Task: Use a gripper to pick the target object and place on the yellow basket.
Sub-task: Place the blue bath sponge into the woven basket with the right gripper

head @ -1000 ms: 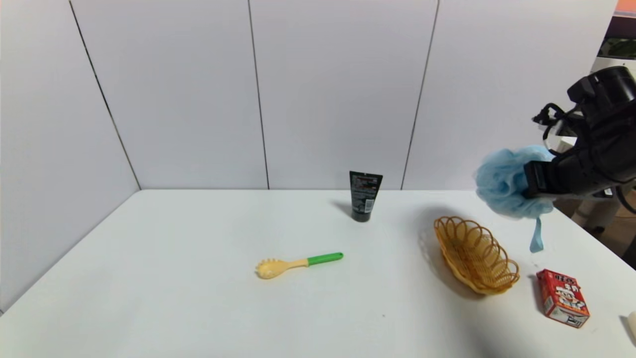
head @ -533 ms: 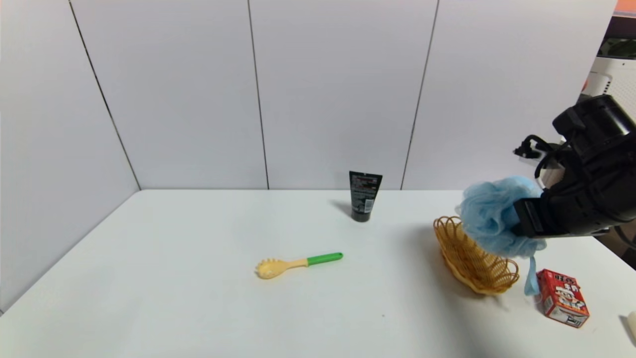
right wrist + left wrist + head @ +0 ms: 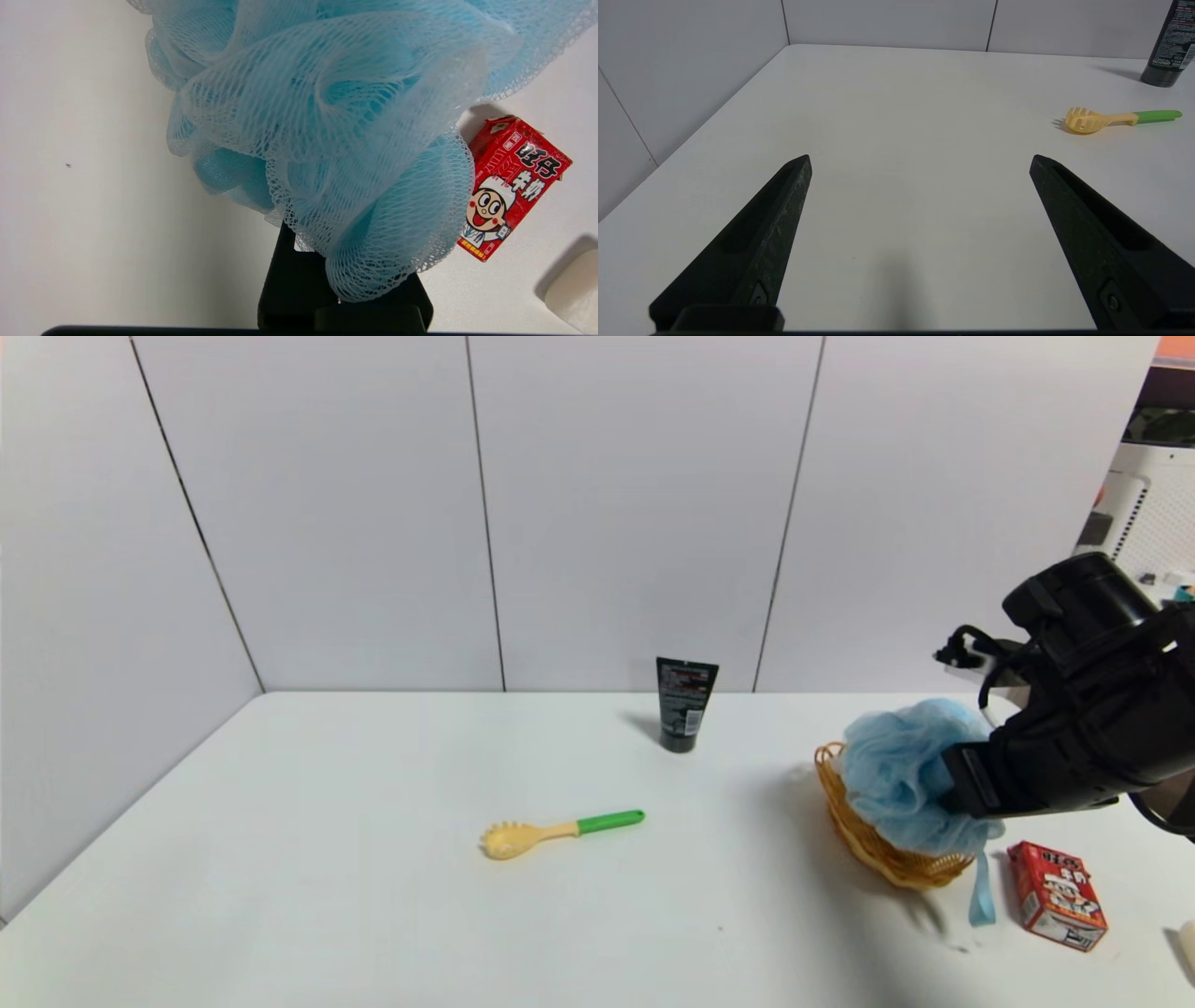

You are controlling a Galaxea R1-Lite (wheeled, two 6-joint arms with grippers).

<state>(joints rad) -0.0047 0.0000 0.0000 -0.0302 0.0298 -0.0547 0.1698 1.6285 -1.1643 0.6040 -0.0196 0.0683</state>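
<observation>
**Blue pouf hanging over the basket in the right gripper's clamp**

On the robot's left, the left gripper (image 3: 920,161) is hovering low over a bare stretch of the white table (image 3: 373,859), its two dark fingers (image 3: 756,233) spread wide apart with nothing between them. It is sitting outside the head view and is showing only through its own wrist camera.

Toward the middle of the table, a yellow pasta spoon with a green handle (image 3: 558,830) is lying flat, and behind it a black tube (image 3: 686,703) is standing upright on its cap near the back wall.

Farther right, the yellow basket (image 3: 882,854) is resting on the table, much of it hidden behind the target object (image 3: 901,775). That light-blue mesh pouf is sitting directly over the basket and covering its far rim; whether it is touching the wicker cannot be told. Its blue ribbon loop (image 3: 978,896) is dangling down past the basket's near end to the table. The right gripper (image 3: 971,782) is clenching the pouf from the right side, its fingers buried in the ruffles.

Just beside the basket on the right, a red carton (image 3: 1057,895) is lying on the table, apart from the ribbon.
</observation>
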